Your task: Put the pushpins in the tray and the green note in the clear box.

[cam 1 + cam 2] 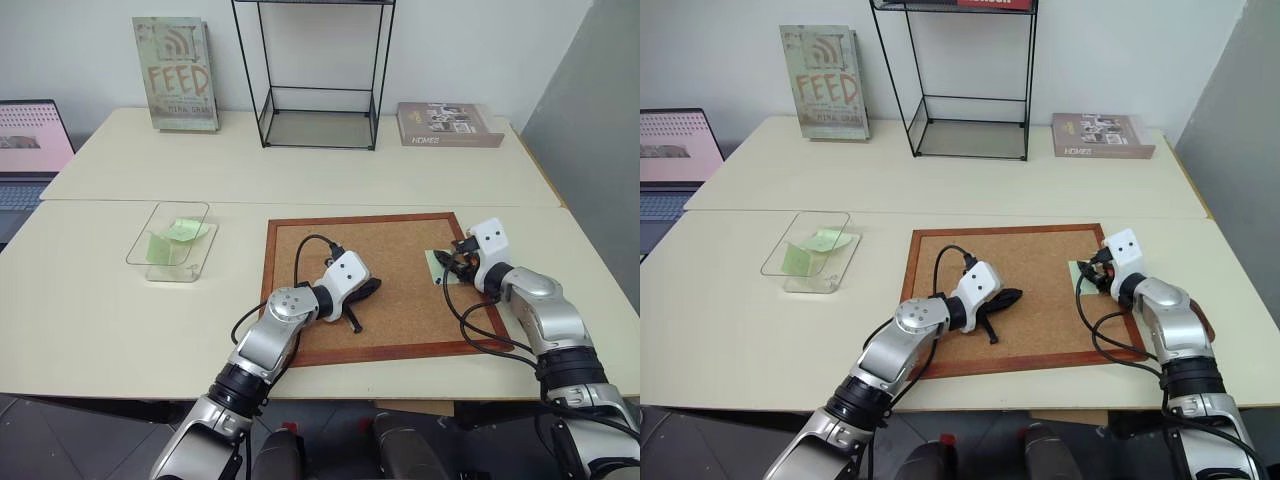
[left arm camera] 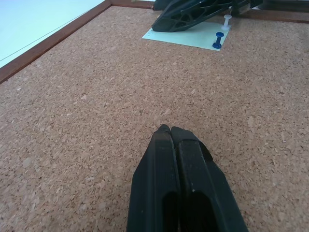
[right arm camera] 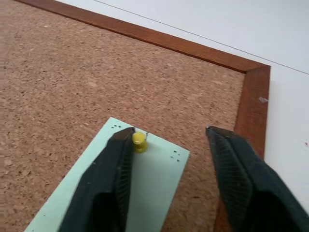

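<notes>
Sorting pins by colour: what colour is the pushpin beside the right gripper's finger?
Yellow pushpin, stuck in the green note; clearest in the right wrist view.

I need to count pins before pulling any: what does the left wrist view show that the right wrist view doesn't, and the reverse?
Left wrist view: a blue pin and a white pin standing in the note's edge, and the left claw shut over bare cork.
Right wrist view: a yellow pin at another edge of the note, right beside one finger of the right claw, whose jaws stand apart, and the frame corner.
Both: the green note lying flat on the corkboard.
</notes>
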